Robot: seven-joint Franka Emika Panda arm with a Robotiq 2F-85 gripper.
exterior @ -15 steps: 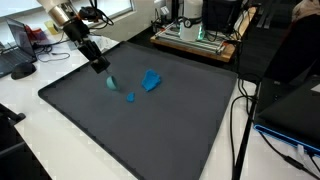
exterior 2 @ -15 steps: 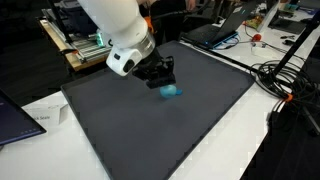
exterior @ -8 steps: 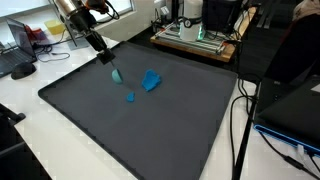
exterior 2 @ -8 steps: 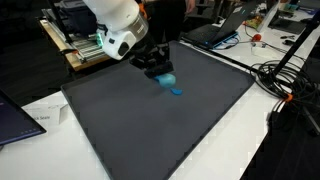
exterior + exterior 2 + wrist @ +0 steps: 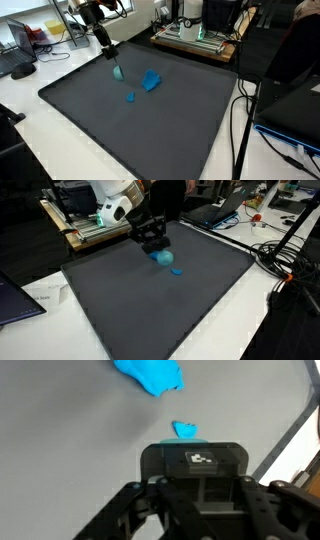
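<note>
My gripper (image 5: 110, 58) is closed about halfway on a small teal piece (image 5: 117, 72), which hangs from the fingertips well above the mat (image 5: 150, 130), close to one of its edges. That hold shows only in an exterior view. The wrist view gives my black, boxy finger housing at 6 o'clock and hides the grip itself, with only a pale teal sliver above it. From there a crumpled blue lump (image 5: 150, 375), creased and soft-looking, lies at 11 o'clock and a small blue chip (image 5: 185, 429) at 12. In an exterior view the lump sits at 3 o'clock of the teal piece and the chip at 5, apart from each other. The mat is dark grey, matte and rectangular, and it lies on a white table (image 5: 40, 140) among cables (image 5: 240, 120) and a laptop (image 5: 215, 212).
</note>
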